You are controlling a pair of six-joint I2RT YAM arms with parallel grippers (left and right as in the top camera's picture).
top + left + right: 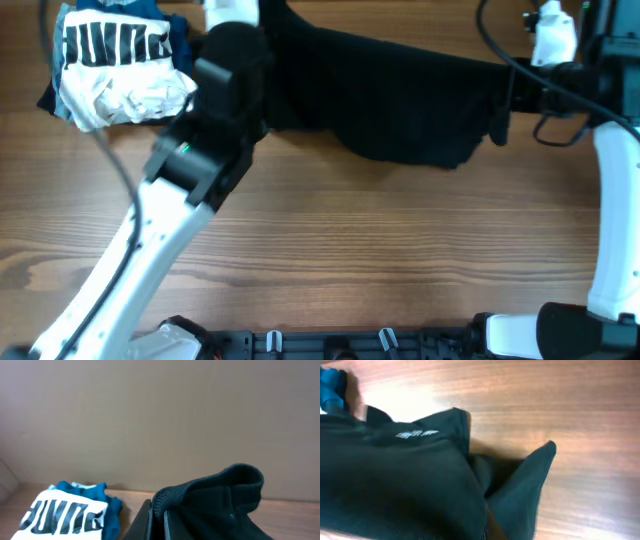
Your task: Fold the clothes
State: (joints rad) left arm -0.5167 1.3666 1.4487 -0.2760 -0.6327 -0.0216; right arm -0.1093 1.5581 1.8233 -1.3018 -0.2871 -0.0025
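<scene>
The black shirt (390, 95) hangs stretched between my two grippers above the far side of the table. My left gripper (159, 522) is shut on a ribbed edge of the black shirt (215, 505); from overhead it sits at the shirt's left end (250, 40). My right gripper (505, 90) holds the shirt's right end. In the right wrist view the black shirt (400, 485) covers the jaws (487, 532), and its small white logo (417, 434) shows, with a sleeve (530, 485) hanging beside.
A bundle of white and blue garments with a black-and-white striped print (115, 65) lies at the back left; it also shows in the left wrist view (65, 515). Cables (510, 50) run near the right arm. Wooden table (400, 250) stretches in front.
</scene>
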